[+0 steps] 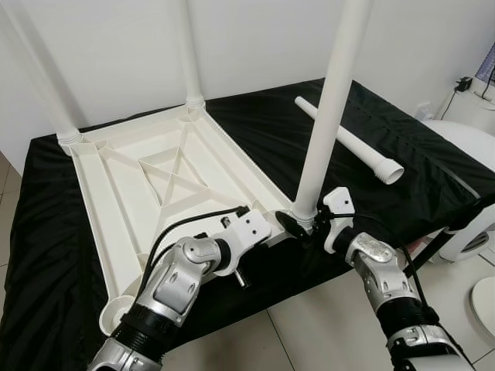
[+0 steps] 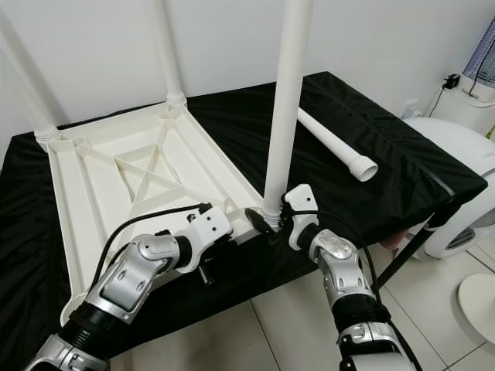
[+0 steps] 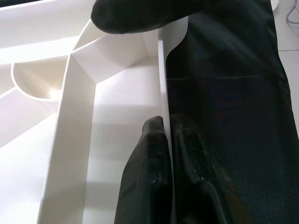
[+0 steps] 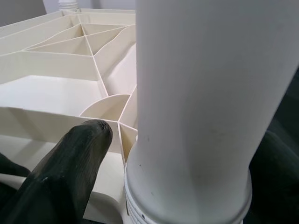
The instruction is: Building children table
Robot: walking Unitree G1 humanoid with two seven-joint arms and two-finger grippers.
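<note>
Left end effector (image 1: 267,234), item one: black fingers (image 3: 154,172) pinched narrow on the near rim of the white tabletop (image 1: 155,193), which lies upside down, ribs up, on the black-draped table (image 1: 402,178). Right end effector (image 1: 303,226), item two: fingers set either side of the base of the upright leg (image 1: 329,108) standing in the tabletop's near right corner socket, open around it. Two further legs stand in the far corner sockets, a loose leg (image 1: 349,141) lies on the cloth to the right, and the near left socket (image 1: 116,311) is open.
</note>
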